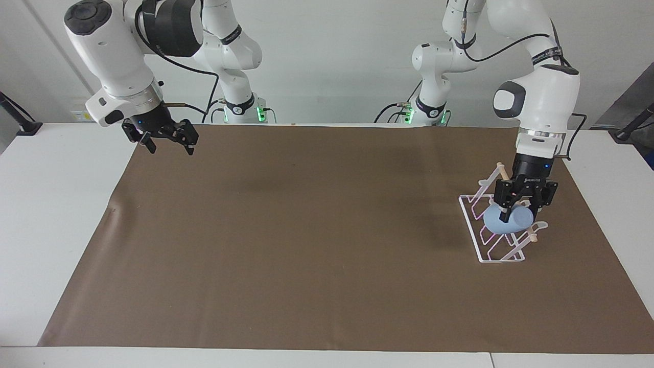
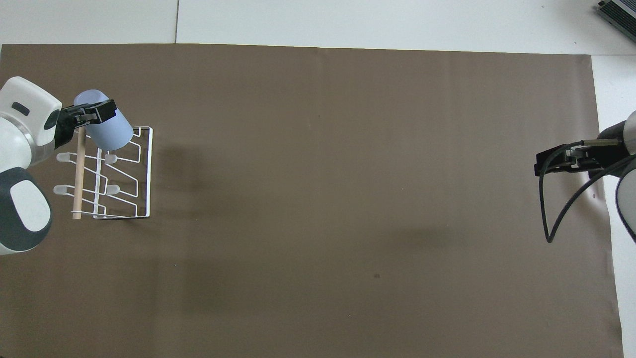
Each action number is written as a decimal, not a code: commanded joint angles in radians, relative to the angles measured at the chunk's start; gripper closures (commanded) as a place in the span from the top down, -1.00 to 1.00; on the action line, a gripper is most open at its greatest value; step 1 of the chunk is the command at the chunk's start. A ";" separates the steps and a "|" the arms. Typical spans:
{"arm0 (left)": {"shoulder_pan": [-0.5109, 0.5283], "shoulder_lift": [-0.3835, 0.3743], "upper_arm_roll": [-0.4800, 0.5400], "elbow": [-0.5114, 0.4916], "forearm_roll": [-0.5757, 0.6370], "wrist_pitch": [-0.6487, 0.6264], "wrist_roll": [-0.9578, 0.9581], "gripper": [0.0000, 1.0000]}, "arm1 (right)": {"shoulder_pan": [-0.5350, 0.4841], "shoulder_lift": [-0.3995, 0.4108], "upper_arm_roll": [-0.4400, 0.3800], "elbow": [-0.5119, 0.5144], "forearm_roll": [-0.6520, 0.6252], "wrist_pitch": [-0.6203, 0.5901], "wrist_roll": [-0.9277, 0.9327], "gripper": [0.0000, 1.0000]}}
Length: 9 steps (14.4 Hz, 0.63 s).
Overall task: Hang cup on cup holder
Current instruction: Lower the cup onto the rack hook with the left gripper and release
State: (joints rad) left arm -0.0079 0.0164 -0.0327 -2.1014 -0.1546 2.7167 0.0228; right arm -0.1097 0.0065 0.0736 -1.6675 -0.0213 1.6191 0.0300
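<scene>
The light-blue cup [image 1: 496, 224] [image 2: 115, 133] is held tilted high at the upper prongs of the white wire cup holder [image 1: 485, 254] [image 2: 147, 174]. My left gripper [image 1: 517, 213] [image 2: 93, 112] points down and is shut on the cup's side, close to the holder's wooden dowel [image 2: 78, 179]. Whether a prong sits inside the cup is hidden. My right gripper [image 1: 171, 150] [image 2: 542, 166] hangs open and holds nothing, over the mat's edge at the right arm's end of the table.
A brown mat [image 1: 306, 245] covers most of the white table [image 1: 46, 204]. The cup holder stands on it at the left arm's end. A black cable [image 2: 546, 219] loops down from the right arm's wrist.
</scene>
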 commanded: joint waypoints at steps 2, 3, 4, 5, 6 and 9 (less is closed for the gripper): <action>0.012 -0.012 -0.009 -0.022 0.018 0.009 0.035 0.88 | 0.004 -0.014 -0.003 -0.012 -0.002 -0.002 0.021 1.00; 0.009 -0.012 -0.009 -0.020 0.018 0.005 0.025 1.00 | 0.005 -0.014 -0.002 -0.012 0.000 -0.002 0.021 1.00; 0.005 -0.015 -0.009 -0.014 0.018 -0.017 0.025 1.00 | 0.008 -0.014 -0.002 -0.012 0.000 -0.001 0.021 1.00; 0.003 -0.021 -0.009 -0.006 0.018 -0.061 0.026 1.00 | 0.008 -0.014 -0.002 -0.012 0.000 -0.001 0.021 1.00; 0.003 -0.030 -0.009 0.007 0.018 -0.099 0.026 1.00 | 0.008 -0.016 -0.002 -0.012 0.000 -0.001 0.021 1.00; 0.009 -0.076 -0.007 0.072 0.018 -0.336 0.025 1.00 | 0.007 -0.026 -0.002 -0.011 0.000 0.001 0.021 1.00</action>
State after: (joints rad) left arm -0.0079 -0.0094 -0.0404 -2.0701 -0.1546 2.5412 0.0434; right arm -0.1043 0.0044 0.0735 -1.6674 -0.0212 1.6191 0.0301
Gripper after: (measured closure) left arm 0.000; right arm 0.000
